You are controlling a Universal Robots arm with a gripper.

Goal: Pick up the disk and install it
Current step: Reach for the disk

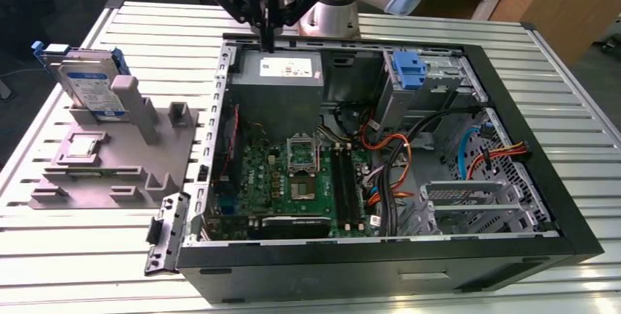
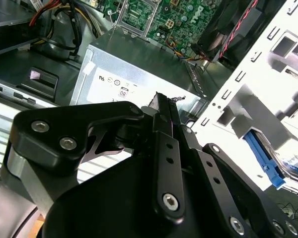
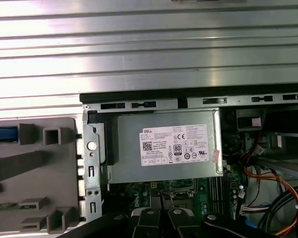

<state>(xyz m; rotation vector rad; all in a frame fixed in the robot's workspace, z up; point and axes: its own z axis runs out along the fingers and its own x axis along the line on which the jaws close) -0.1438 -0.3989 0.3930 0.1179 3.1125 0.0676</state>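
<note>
Disk (image 1: 86, 85): upright in the stand (image 1: 107, 168) at the exterior view's left, outside the case (image 1: 572, 205), well apart from the gripper (image 1: 267, 45).
Gripper: closed, empty, tips just above the power supply (image 1: 281, 74) by the case's edge.
Room: open counter (image 1: 68, 256) around the stand; disk's top edge stands free.
Hidden: disk's lower part behind a stand post; arm cut off at the exterior view's top.

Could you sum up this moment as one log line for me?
gripper: shut, empty, above power supply | disk: upright in stand, outside case | install: not done
</note>
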